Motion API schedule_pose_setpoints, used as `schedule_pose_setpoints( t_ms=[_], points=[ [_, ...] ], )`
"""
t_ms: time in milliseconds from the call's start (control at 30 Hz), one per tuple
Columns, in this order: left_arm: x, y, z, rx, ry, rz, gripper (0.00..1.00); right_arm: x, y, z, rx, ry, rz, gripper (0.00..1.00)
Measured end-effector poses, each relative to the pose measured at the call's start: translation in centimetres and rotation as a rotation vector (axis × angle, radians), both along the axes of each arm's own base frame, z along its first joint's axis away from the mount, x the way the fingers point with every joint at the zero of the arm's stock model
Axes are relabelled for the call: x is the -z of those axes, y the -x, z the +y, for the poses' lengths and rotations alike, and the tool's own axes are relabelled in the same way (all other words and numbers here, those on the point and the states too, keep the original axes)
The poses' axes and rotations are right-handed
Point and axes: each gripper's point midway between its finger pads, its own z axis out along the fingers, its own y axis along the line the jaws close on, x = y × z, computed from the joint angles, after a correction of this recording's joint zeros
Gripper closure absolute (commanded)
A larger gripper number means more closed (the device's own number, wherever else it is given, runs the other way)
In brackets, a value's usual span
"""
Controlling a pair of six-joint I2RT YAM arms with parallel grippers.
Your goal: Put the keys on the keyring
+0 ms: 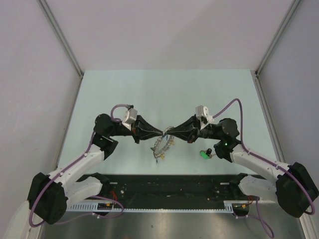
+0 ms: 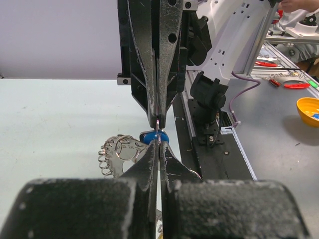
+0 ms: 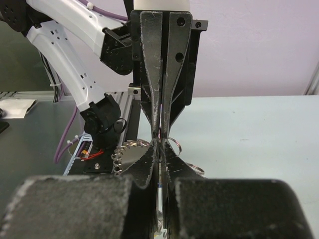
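- My left claw (image 2: 158, 145) and right claw (image 3: 160, 149) met tip to tip over the middle of the desk (image 1: 149, 94). Both were pinched fully shut, each nipping a thin strand of wire at the rim of the keyring (image 2: 119, 149).
- The keyring hung just below the tips, slanting down towards the desk on the side nearest my bases.
- A blue key (image 2: 151, 137) sat tight against the ring right by the pinch. I could not tell whether it was already threaded on.
- A green key (image 1: 203, 155) lay on the desk beside my right arm, well apart from the ring, so that one was plainly left to do. I saw other keys, small yellow ones, hanging from the ring.
- I judged the job to be well along, with several keys on.
- The ring was grey-silver metal, round, and edged with a row of small springy wire loops. It looked thin and fiddly to hold.
- The key heads were smooth coloured plastic, the desk was matt pale green, and my fingers were scuffed black and tapered.
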Motion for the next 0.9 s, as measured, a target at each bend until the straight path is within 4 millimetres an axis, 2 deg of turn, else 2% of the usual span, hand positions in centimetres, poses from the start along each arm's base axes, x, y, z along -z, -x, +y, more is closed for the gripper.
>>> schedule_pose_setpoints(
  t_ms=[533, 900],
  points=[
    [0.0, 0.1, 0.0, 0.003, 0.001, 0.006, 1.0, 0.0, 0.2, 0.0, -0.004, 0.001, 0.004, 1.0],
    [0.3, 0.2, 0.0, 0.003, 0.003, 0.004, 1.0, -1.2, 0.8, -0.7, 0.003, -0.018, -0.021, 1.0]
  ],
)
